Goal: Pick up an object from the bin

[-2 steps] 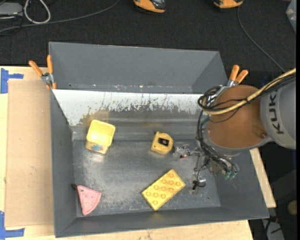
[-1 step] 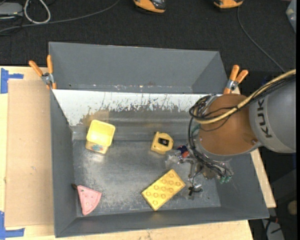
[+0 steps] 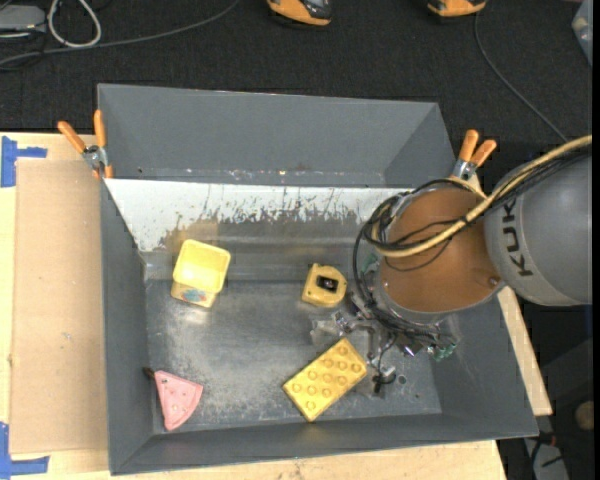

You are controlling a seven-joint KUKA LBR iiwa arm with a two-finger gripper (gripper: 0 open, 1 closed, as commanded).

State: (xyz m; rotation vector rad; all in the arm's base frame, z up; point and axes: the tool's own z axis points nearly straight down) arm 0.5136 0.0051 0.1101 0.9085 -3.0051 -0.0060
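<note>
Gripper (image 3: 377,358) sits low in the lower right of the frame, just over the right-hand corner of a flat yellow studded plate (image 3: 325,378) that lies tilted on the bin's floor (image 3: 250,348). Whether it stands wide or narrow cannot be told, since dark parts of the tool overlap there. Nothing can be seen clamped in it, so the plate looks to be lying free.

The main risk, as I judge it, is a grasp on that corner alone: the plate is thin and flat against the floor, so closing there could make it swing aside or slip out on the lift. Pressing lower to get under its edge could drive the tool into the metal floor.

A small yellow thing with a black face (image 3: 324,286) lies near, up and to the left of the gripper, and could get nudged or caught by a sideways correction. The orange-brown wrist cover (image 3: 435,258) hangs close to the bin's right wall (image 3: 480,388), so a shift rightward might bring it against that slope.

A yellow open tub at centre left and a pink triangular piece (image 3: 177,400) at lower left lie well apart.
</note>
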